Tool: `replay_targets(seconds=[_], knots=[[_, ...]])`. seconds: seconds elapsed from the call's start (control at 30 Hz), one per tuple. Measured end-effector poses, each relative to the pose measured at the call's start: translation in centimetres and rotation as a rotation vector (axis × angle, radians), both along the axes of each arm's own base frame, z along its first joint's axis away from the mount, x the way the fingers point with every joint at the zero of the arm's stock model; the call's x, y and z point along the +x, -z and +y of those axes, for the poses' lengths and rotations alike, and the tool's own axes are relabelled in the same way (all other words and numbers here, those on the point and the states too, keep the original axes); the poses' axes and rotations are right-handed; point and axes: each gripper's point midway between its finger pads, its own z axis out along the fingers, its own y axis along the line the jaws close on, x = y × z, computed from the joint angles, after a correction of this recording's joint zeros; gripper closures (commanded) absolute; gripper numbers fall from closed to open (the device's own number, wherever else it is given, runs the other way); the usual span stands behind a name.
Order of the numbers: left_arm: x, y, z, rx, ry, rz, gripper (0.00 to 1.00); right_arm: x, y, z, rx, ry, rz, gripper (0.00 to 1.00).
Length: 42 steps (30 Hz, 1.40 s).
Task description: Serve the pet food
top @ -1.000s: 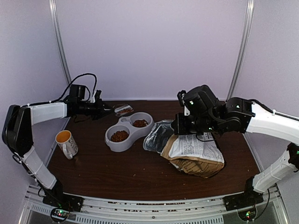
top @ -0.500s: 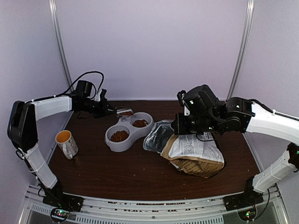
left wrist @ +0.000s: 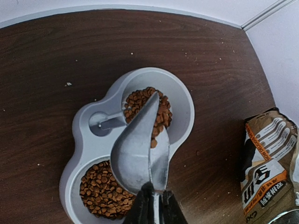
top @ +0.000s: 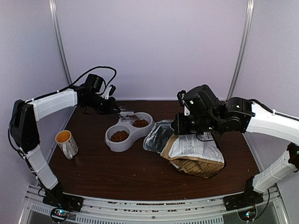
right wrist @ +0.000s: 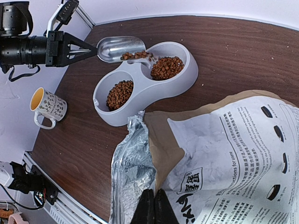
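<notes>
Ahead of the left gripper (left wrist: 153,201) the metal scoop (left wrist: 138,148) sticks out. The fingers are clenched on its handle, and it is tipped on its side over the far cup of the grey double bowl (left wrist: 183,95). The pet food (left wrist: 100,188) lies in both cups below the fingers, and a few pellets sit at the scoop's lip. Nothing stands between the scoop and the bowl.

Far to the side of these fingers, near the table edge, is a mug (top: 66,143). The right gripper (right wrist: 153,201) has its fingers pressed together at the mouth of the bag (right wrist: 224,154), which stands upright with its foil lining turned toward the bowl. I cannot tell whether a fold is pinched between them.

Compared with one second ago, the left arm has swung toward the bowl. The scoop was then beside the bowl's far end and level; now it is above the cup and tilted. The right arm, bag and mug have not moved.

The table (top: 117,172) is dark brown wood with some crumbs. The walls are pale, with metal posts (top: 59,44) at the corners.
</notes>
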Motion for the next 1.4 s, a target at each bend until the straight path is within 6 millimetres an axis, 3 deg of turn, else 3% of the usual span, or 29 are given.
replay_targets(seconds=[0.4,0.63,0.73,0.9,1.0,1.13,1.3,1.4], knots=[[-0.5,0.5,-0.9,0.152,0.049,-0.049,1.00,0.0,0.0,0.0,0.000,0.000,0.000,1.00],[-0.8,0.3,-0.2,0.228,0.027,-0.097,1.00,0.0,0.0,0.0,0.000,0.000,-0.001,1.00],[-2.8,-0.8,0.8,0.224,0.003,-0.132,1.00,0.0,0.0,0.0,-0.007,-0.004,-0.004,1.00],[-8.8,-2.6,0.5,0.092,0.001,-0.186,1.00,0.0,0.0,0.0,-0.012,-0.008,-0.007,1.00],[-12.4,-1.2,-1.2,0.010,0.054,-0.161,1.00,0.2,0.1,0.2,-0.016,-0.013,-0.010,1.00],[-17.0,3.6,-3.3,-0.068,0.132,-0.046,1.00,0.4,0.5,0.7,-0.027,-0.024,-0.012,1.00],[-20.6,9.7,-2.6,-0.114,0.129,0.120,1.00,0.4,1.0,1.4,-0.025,-0.037,-0.005,1.00],[-21.1,10.2,-3.3,-0.185,0.136,0.151,1.00,0.4,1.0,1.4,-0.024,-0.038,-0.004,1.00]])
